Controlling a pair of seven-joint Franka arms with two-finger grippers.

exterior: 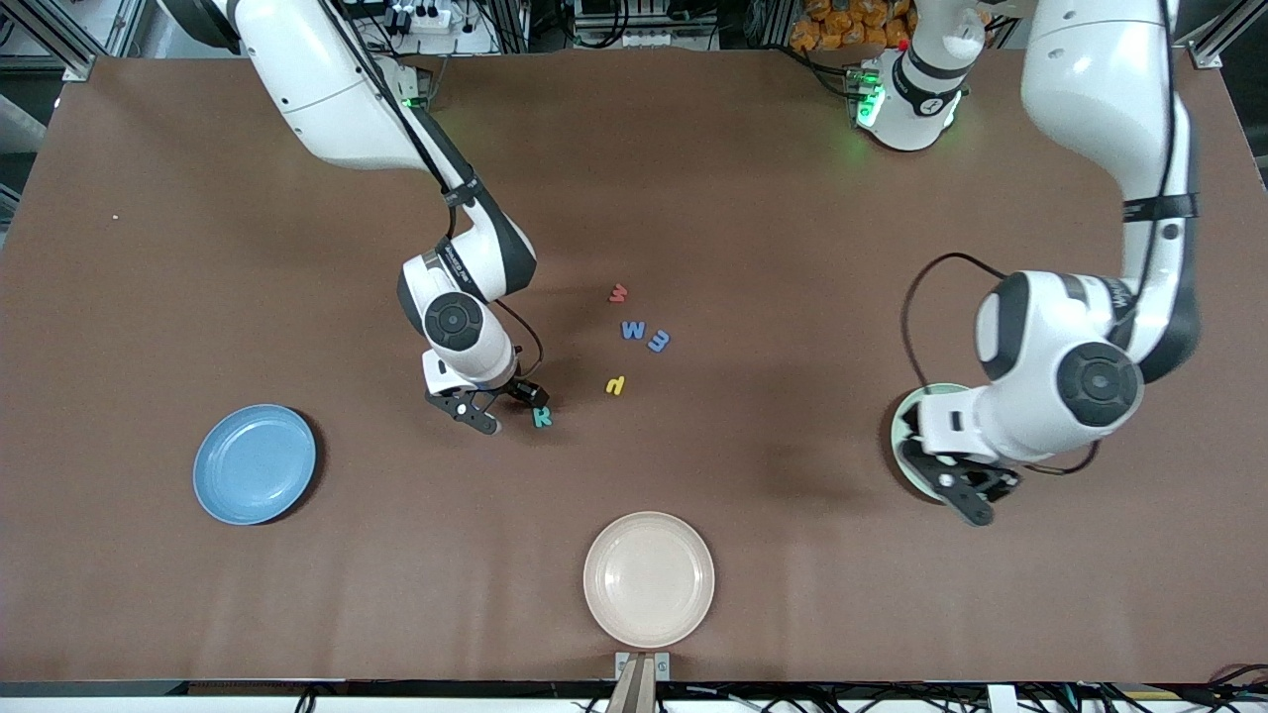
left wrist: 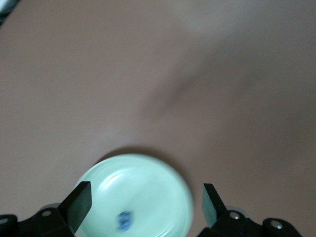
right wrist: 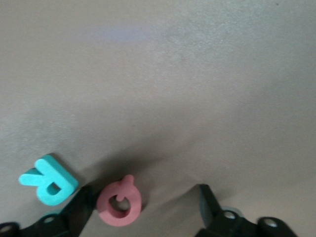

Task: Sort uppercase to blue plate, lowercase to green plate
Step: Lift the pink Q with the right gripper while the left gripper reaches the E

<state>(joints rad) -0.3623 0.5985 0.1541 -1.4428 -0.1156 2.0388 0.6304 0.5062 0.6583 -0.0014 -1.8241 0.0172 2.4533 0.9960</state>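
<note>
From the front camera, my right gripper [exterior: 500, 408] is hanging low over the table [exterior: 792, 198], just beside the teal R [exterior: 542, 417]. A red w [exterior: 618, 293], a blue W [exterior: 633, 330], a blue m-like letter [exterior: 659, 340] and a small yellow hooked letter [exterior: 615, 384] are lying loosely grouped farther from that camera, toward the middle. The blue plate [exterior: 255, 462] is sitting toward the right arm's end, a cream plate [exterior: 649, 578] nearest the camera. My left gripper [exterior: 966, 492] is hovering over the green plate [exterior: 906, 421] (mostly hidden under my wrist).

Through my left wrist, my fingers [left wrist: 80, 202] are standing spread apart, holding nothing, above the green plate [left wrist: 158, 192], where a small blue letter [left wrist: 124, 220] is resting.

Through my right wrist, my fingers [right wrist: 207, 200] are standing apart around the red Q [right wrist: 119, 202], not clamping it; the teal R [right wrist: 48, 180] is lying just beside.
</note>
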